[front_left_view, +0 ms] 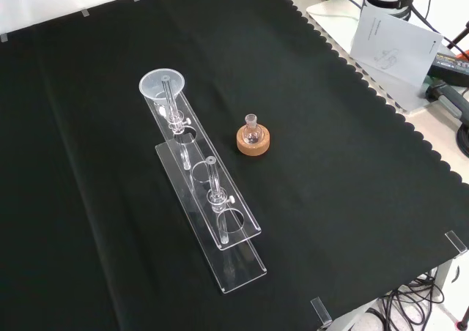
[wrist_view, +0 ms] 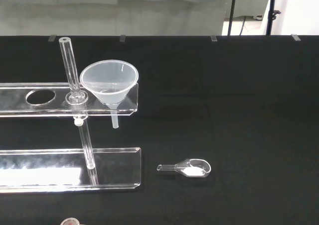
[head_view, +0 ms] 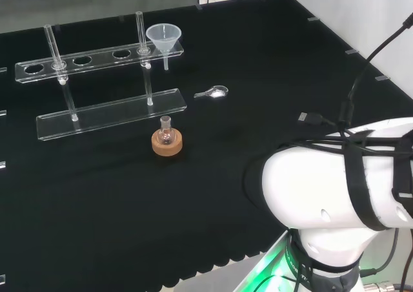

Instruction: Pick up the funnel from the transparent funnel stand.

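Note:
A clear plastic funnel [head_view: 164,37] sits in the end hole of the transparent stand's upper shelf [head_view: 97,58], its stem hanging below the shelf. The shelf rests on two clear posts above a flat clear base [head_view: 110,114]. In the front view the funnel [front_left_view: 161,83] is at the far end of the stand [front_left_view: 233,232]. The wrist view looks at the funnel [wrist_view: 109,80] from some distance, with the shelf [wrist_view: 20,101] running off to one side. Nothing touches the funnel.
A small round flask on a cork ring [head_view: 167,140] stands in front of the stand's base, also in the front view [front_left_view: 253,137]. A clear scoop with white powder [head_view: 215,93] lies beside the stand's end. The arm's white link [head_view: 342,188] fills the lower right.

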Available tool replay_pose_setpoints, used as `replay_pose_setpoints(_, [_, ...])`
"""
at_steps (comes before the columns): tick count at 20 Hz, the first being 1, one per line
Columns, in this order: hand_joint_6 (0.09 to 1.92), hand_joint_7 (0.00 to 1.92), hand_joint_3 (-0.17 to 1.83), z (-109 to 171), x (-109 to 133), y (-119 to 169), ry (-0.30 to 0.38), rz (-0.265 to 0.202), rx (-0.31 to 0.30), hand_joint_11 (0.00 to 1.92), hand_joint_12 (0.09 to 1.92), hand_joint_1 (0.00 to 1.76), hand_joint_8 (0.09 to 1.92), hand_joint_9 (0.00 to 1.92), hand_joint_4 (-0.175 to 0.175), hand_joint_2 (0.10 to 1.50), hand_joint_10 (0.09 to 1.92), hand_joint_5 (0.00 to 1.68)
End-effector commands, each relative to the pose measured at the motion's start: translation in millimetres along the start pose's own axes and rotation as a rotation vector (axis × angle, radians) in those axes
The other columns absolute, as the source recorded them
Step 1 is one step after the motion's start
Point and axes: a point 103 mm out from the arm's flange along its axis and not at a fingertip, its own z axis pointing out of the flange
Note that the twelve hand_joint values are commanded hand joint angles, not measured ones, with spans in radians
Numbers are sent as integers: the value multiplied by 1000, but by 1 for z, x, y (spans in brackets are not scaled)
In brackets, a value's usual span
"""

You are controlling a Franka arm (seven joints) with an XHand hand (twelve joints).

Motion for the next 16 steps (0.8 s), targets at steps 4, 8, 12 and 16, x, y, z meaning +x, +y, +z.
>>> replay_pose_setpoints(4, [87, 0, 461, -1, 1, -1, -1, -1, -15, 1, 1370, 8, 155, 46, 31, 1153, 631, 147])
replay_pose_setpoints(8, [87, 0, 458, 0, -1, 0, 3, 4, -15, 0, 1368, 0, 144, 45, 33, 1163, 627, 146])
replay_pose_setpoints(12, [87, 0, 454, 1, 4, 4, -11, 10, -8, 0, 1369, 0, 144, 46, 32, 1165, 626, 147])
replay_pose_setpoints(16, [87, 0, 449, 2, 9, 11, -15, 23, -4, 0, 1371, 0, 145, 48, 32, 1167, 625, 148])
